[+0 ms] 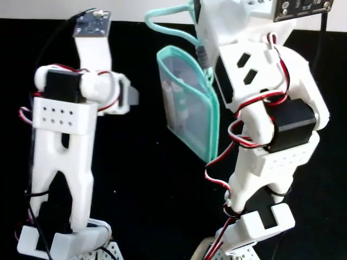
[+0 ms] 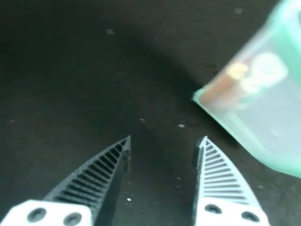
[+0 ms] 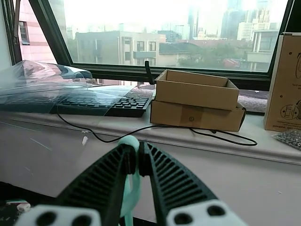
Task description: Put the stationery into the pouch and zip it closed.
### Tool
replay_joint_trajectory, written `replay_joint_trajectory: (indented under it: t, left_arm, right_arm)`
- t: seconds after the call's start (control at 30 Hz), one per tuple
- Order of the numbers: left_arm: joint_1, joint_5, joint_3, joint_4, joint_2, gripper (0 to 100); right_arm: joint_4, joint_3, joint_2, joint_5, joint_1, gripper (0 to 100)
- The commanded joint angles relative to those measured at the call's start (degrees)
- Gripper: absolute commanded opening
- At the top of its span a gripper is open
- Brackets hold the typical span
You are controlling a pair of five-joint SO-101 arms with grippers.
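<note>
A translucent pouch (image 1: 190, 108) with teal edging hangs in the air between the two arms, tilted, with stationery (image 1: 176, 97) visible inside it. Its teal strap (image 1: 168, 21) loops up toward the right arm (image 1: 260, 108). In the right wrist view my right gripper (image 3: 138, 153) is shut on that strap (image 3: 129, 188), lifted and facing the window. My left gripper (image 2: 162, 146) is open above the black table with nothing between its fingers. A corner of the pouch (image 2: 263, 108) lies just beyond one fingertip, and a brown-orange item (image 2: 230, 82) shows through its wall.
The black table top (image 1: 141, 179) spreads under both arms. Behind the table, a white sill carries two stacked cardboard boxes (image 3: 195, 101), a keyboard (image 3: 101, 104) under plastic film, a cable and another box (image 3: 284, 80).
</note>
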Motion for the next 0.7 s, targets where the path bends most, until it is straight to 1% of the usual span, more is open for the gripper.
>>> replay_joint_trajectory:
  t: [0.0, 0.03, 0.07, 0.13, 0.23, 0.3, 0.67]
  left_arm:
    - [8.4, 0.97, -2.33, 0.7, -4.97, 24]
    - [11.12, 1.14, -2.15, 0.7, -6.55, 24]
    - [13.85, 2.81, -2.15, 0.7, -7.96, 24]
    - [18.77, 8.09, -2.42, 0.62, -10.77, 24]
    - [23.08, 13.27, -2.24, 0.62, -13.93, 24]
    - [23.96, 14.59, -2.24, 0.53, -14.99, 24]
    - [24.31, 14.51, -2.15, -1.32, -15.08, 23]
  right_arm:
    - [-1.45, -0.04, -1.8, -0.44, 0.66, 0.5]
    - [-1.45, -0.04, -1.8, -0.44, 0.66, 0.5]
    - [-1.45, -0.04, -1.8, -0.44, 0.66, 0.5]
    - [-1.45, -0.04, -1.8, -0.44, 0.66, 0.5]
    - [-1.45, -0.04, -1.8, -0.44, 0.66, 0.5]
    - [-1.45, -0.04, -1.8, -0.44, 0.75, 0.5]
    - [-1.45, -0.13, -1.89, -0.44, 0.75, 0.5]
